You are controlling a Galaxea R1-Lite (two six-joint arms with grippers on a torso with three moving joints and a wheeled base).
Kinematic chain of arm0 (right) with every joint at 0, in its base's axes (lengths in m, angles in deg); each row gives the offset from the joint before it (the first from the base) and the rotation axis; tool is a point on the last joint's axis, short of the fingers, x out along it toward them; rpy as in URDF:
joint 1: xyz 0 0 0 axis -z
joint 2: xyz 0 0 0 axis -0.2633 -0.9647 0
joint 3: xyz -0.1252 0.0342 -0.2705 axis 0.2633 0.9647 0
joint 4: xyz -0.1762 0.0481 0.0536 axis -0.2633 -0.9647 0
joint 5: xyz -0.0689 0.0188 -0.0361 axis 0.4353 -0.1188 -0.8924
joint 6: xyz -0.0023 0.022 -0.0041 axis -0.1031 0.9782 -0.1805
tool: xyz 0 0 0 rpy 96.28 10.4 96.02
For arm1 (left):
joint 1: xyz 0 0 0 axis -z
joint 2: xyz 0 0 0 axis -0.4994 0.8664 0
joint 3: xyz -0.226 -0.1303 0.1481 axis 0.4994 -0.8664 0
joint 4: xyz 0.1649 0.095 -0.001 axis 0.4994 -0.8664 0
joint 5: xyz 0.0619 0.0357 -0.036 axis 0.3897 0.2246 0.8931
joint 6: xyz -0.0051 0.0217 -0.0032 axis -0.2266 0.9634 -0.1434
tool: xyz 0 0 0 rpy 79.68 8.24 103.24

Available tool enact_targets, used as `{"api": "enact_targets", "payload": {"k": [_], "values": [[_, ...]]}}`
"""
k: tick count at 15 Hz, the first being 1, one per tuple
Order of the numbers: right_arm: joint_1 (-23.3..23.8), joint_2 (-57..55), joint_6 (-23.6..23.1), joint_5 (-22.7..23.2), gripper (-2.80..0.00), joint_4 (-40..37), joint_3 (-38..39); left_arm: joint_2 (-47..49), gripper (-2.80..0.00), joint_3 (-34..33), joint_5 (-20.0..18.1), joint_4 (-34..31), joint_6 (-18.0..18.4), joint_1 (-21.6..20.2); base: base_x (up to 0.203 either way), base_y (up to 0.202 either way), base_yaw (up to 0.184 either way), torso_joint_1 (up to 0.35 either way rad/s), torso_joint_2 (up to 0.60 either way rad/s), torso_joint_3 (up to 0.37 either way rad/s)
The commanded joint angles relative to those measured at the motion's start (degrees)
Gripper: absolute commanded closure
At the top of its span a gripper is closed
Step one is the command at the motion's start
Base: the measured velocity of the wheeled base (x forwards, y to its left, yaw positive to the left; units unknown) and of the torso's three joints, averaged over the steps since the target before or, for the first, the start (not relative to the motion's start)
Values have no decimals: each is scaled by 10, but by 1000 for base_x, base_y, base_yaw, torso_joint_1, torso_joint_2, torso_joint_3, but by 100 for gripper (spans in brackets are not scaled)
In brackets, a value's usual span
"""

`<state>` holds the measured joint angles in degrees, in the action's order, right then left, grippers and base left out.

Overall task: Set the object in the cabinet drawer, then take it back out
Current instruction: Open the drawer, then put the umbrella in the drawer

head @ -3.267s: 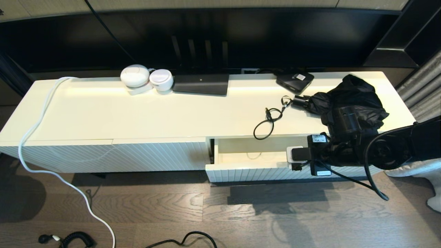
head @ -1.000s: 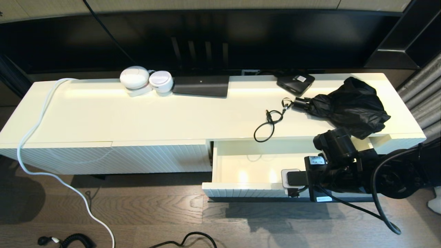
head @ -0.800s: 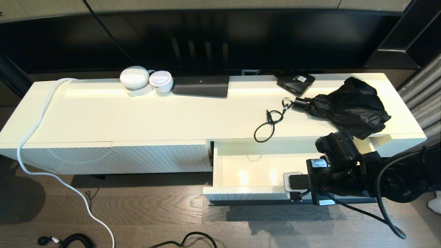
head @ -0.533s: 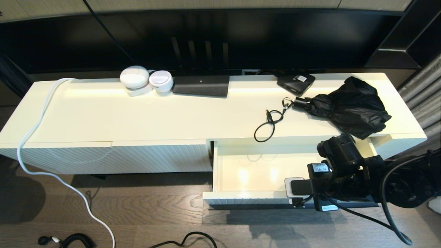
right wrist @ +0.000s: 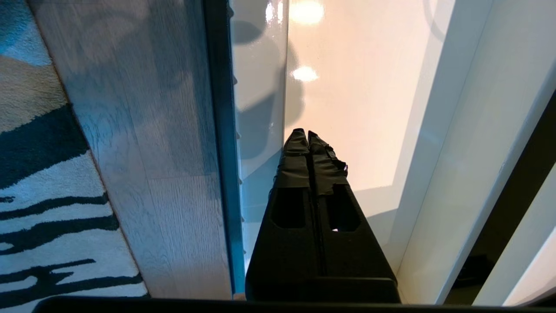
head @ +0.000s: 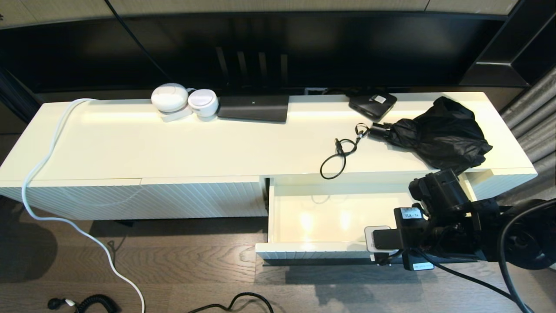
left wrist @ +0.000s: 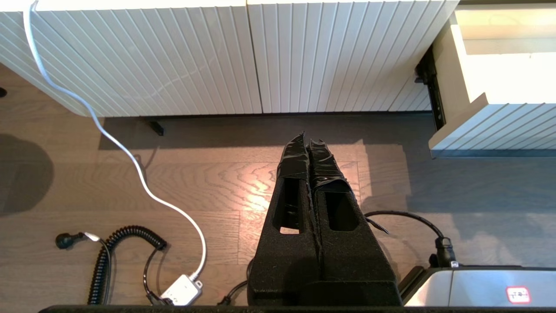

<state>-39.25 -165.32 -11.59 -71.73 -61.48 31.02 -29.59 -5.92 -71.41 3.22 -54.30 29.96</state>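
Observation:
The cabinet drawer [head: 309, 251] stands pulled far out, its glossy cream floor [head: 321, 217] bare. My right arm [head: 443, 217] reaches over its right end. In the right wrist view my right gripper [right wrist: 306, 132] is shut with nothing between its fingers. It hangs inside the drawer, just beside the inner face of the front panel [right wrist: 260, 87]. A black folded umbrella [head: 438, 134] with a looped strap [head: 336, 158] lies on the cabinet top, behind the drawer. My left gripper [left wrist: 307, 138] is shut and empty above the wooden floor, left of the drawer [left wrist: 499, 126].
On the cabinet top [head: 173, 143] stand two white round devices [head: 184, 99], a flat black box [head: 254, 107] and a small black box [head: 372, 103]. A white cable [head: 47, 174] hangs down the left end. Black cords [head: 234, 302] lie on the floor.
The drawer has slid much further out toward me since the earliest frame. My right arm came back with it and has lately drifted right along the front.

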Motion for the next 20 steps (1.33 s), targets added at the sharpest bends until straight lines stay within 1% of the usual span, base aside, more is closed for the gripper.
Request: {"api": "enact_targets", "payload": {"k": [1, 4, 6, 8, 9, 10, 12, 13, 15, 17, 19, 20], "values": [[-1, 18, -4, -7, 0, 7, -5, 0, 0, 0, 0, 0, 0, 0, 0, 0, 0, 0, 0, 0], [2, 70, -6, -46, 0, 9, -18, 0, 0, 0, 0, 0, 0, 0, 0, 0, 0, 0, 0, 0], [6, 111, -10, -52, 0, 6, -29, 0, 0, -1, 0, 0, 0, 0, 0, 0, 0, 0, 0, 0], [19, 145, -32, -63, 0, 3, -39, 0, 0, -1, 0, 0, 0, 0, 0, 0, 0, 0, 0, 0], [25, 158, -48, -63, 0, 3, -42, 0, 0, 0, 0, 0, 0, 0, 0, 0, 0, 0, 0, 0], [38, 181, -72, -63, 0, 3, -50, 0, 0, -1, 0, 0, 0, 0, 0, 0, 0, 0, 0, 0], [87, 208, -142, -56, 0, 2, -79, 0, 0, 0, 0, 0, 0, 0, 0, 0, 0, 0, 0, 0], [101, 213, -160, -43, 0, 2, -95, 0, 0, 0, 0, 0, 0, 0, 0, 0, 0, 0, 0, 0], [118, 207, -169, -27, 0, 3, -112, 0, 0, -1, 0, 0, 0, 0, 0, 0, 0, 0, 0, 0], [152, 197, -204, -20, 0, 5, -114, 0, 0, -1, 0, 0, 0, 0, 0, 0, 0, 0, 0, 0], [166, 178, -208, -18, 0, 6, -124, 0, 0, 0, 0, 0, 0, 0, 0, 0, 0, 0, 0, 0], [176, 163, -211, -19, 0, 3, -145, 0, 0, 0, 0, 0, 0, 0, 0, 0, 0, 0, 0, 0]]}}
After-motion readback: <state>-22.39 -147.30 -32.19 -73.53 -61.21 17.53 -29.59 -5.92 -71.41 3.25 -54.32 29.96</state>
